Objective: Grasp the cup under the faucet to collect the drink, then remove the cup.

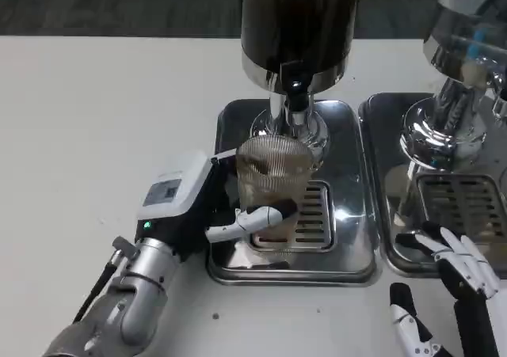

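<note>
1. Head view: we see the left hand (212, 214) wrapped around the ribbed glass cup (273, 184), holding it on the drip tray (348, 246) directly below the black faucet (295, 94) of the dark dispenser (297, 24).
2. We judge the collecting step is in hand: the cup shows some brownish liquid, though we cannot make out a running stream.
3. The right hand (453, 290) lies low at the frame's corner, fingers spread and holding nothing, near a second tray (380, 175).
4. Next, we would need the cup kept upright and drawn clear of the faucet without slopping.
5. The fill level is hard to read through the ribbing; the dispenser's top is cut off.
</note>
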You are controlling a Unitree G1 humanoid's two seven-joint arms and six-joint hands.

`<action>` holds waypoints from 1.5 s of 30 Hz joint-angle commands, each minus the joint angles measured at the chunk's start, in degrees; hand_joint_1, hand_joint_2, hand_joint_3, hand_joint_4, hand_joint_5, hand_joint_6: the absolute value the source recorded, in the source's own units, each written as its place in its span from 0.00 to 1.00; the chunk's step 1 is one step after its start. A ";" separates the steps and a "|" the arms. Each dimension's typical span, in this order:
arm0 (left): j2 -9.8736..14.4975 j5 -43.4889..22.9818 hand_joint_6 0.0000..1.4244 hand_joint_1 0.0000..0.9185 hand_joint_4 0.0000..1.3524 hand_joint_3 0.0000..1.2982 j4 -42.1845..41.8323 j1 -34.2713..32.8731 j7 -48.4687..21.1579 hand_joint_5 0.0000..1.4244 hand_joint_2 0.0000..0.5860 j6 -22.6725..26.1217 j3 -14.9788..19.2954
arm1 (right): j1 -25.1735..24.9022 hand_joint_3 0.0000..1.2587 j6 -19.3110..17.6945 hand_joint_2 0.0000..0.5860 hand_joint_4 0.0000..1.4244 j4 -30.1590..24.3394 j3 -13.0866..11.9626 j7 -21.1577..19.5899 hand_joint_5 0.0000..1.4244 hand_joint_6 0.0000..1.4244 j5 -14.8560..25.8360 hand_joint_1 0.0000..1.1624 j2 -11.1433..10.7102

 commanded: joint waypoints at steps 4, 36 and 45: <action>-0.64 -1.59 0.55 0.10 0.40 0.37 0.54 -0.03 -3.25 0.54 0.17 -2.61 -1.03 | 0.05 0.26 -0.30 0.80 0.11 -0.70 -0.33 0.40 0.08 0.16 0.22 0.31 -0.23; -4.10 -0.51 0.69 0.12 0.42 0.37 -0.04 -0.19 -3.48 0.62 0.18 -2.37 -4.19 | 1.60 0.26 -0.19 0.80 0.11 -1.51 -1.02 0.44 0.09 0.16 0.69 0.31 0.10; -4.49 0.04 0.70 0.12 0.42 0.38 -0.31 -0.71 -2.79 0.62 0.18 -2.40 -5.26 | 2.06 0.26 -0.14 0.80 0.11 -1.73 -0.99 0.51 0.09 0.16 0.89 0.31 0.25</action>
